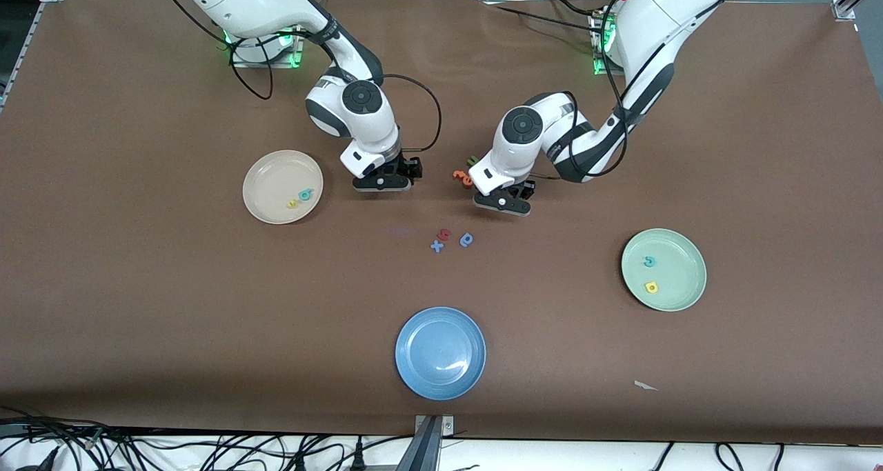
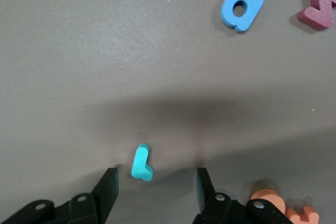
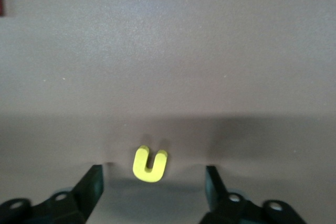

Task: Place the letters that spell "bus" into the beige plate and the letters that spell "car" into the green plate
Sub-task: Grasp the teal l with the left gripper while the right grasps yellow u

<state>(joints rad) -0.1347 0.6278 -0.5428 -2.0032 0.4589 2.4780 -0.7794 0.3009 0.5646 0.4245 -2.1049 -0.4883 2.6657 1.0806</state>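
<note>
The teal "r" (image 2: pixel 141 163) lies on the worktop (image 1: pixel 138 305) between the left hand's (image 2: pixel 156 187) parted fingers, untouched. The yellow "u" (image 3: pixel 149 163) lies likewise between the right hand's (image 3: pixel 152 187) spread fingers. The beige plate (image 1: pixel 265 205) holds two letters, the green plate (image 1: pixel 679 278) two. Loose letters lie near the blue plate (image 1: pixel 440 381).

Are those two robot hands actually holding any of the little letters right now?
No. The left gripper stands open around the teal "r" and the right gripper around the yellow "u", both letters lying on the table, ungripped.
</note>
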